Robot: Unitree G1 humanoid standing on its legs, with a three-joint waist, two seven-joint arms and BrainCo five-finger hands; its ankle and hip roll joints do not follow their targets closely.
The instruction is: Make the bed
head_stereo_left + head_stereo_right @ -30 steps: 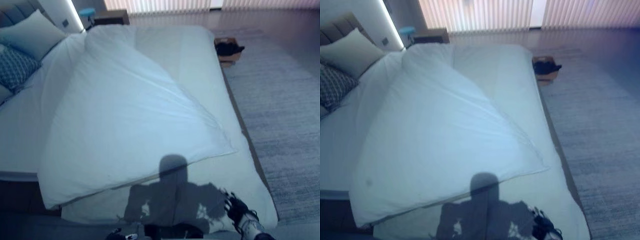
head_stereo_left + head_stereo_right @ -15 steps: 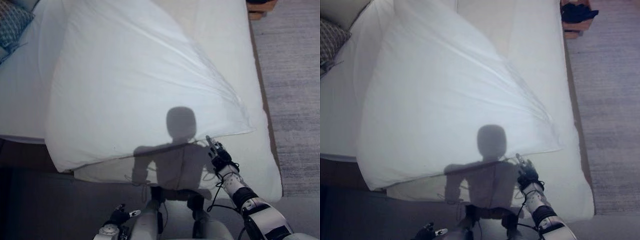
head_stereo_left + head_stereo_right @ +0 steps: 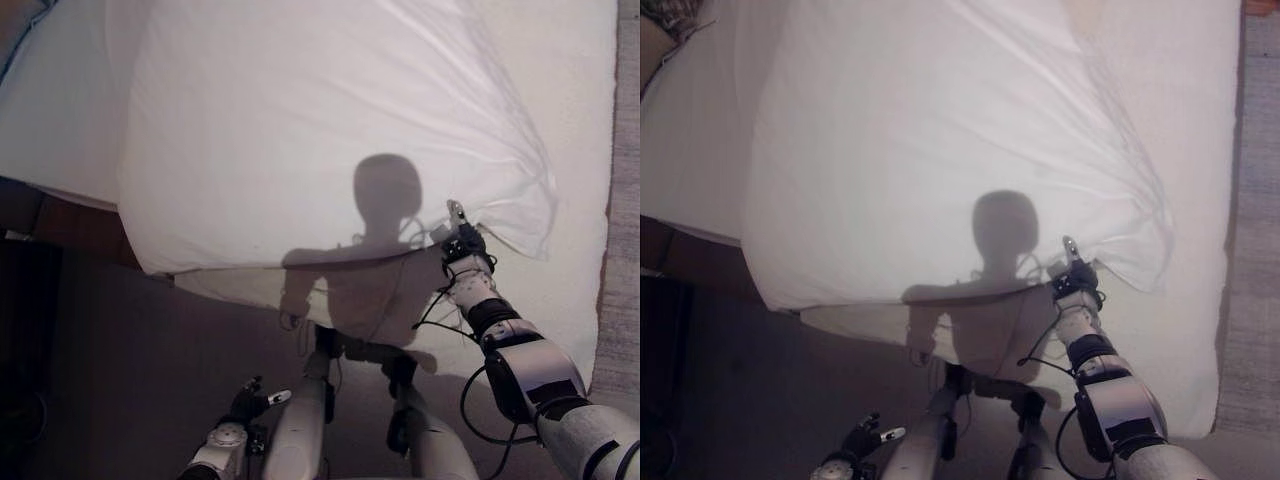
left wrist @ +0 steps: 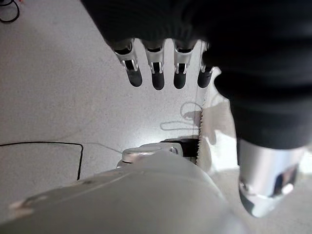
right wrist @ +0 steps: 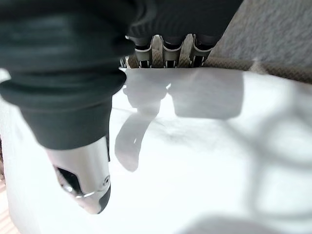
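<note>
Spreading across most of the head camera's frame is the big white puffy duvet [image 3: 330, 130], lying slantwise over the white mattress sheet [image 3: 575, 110] with its lower corner bunched into fine creases at centre right. Right at that creased corner sits the right hand [image 3: 462, 243], reaching up from the lower right, fingers straight and relaxed, one silver tip poking up against the duvet's edge (nothing pinched that I can see). From the right wrist camera the fingers [image 5: 164, 53] hang in a loose row above plain white bedding, the thumb [image 5: 83, 180] well apart from them, gripping nothing. Down at the bottom left of the frame, the left hand [image 3: 252, 396] hangs low over the dark floor [image 3: 130, 360], well apart from the bed; its own wrist camera shows the fingers [image 4: 157, 73] loose and open with grey floor behind them. Off at the far right edge runs a strip of grey woven carpet [image 3: 622, 250], and the bed's dark wooden base [image 3: 70, 215] peeks out at middle left under the overhanging duvet.
</note>
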